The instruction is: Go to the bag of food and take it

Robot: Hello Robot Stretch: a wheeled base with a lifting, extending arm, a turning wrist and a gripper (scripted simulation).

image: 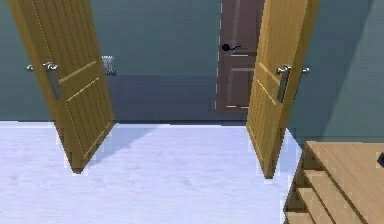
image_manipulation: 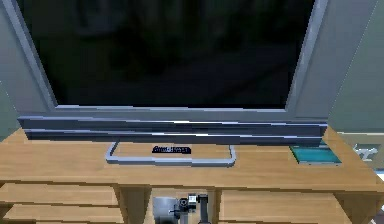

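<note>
At the arm side view's bottom edge, the dark arm bar point(image_manipulation: 206, 212) rises just right of the middle. Left of it are small white squares with black marks and the gripper point(image_manipulation: 172, 209). The gripper stands in front of the wooden TV stand point(image_manipulation: 60, 160), at a gap between its lower shelves. I cannot tell whether it holds anything. On the stand's top, a flat teal thing point(image_manipulation: 315, 155) lies at the right; a small pale thing point(image_manipulation: 368, 152) shows beyond the stand's right edge.
A large dark television point(image_manipulation: 170, 50) stands on the stand, with a small dark remote-like bar point(image_manipulation: 172, 150) on its base. In the forward view, two open wooden doors point(image: 75, 80) point(image: 280, 80) flank a pale floor point(image: 170, 170). A dark door point(image: 238, 55) lies behind. The stand's corner point(image: 340, 185) is at bottom right.
</note>
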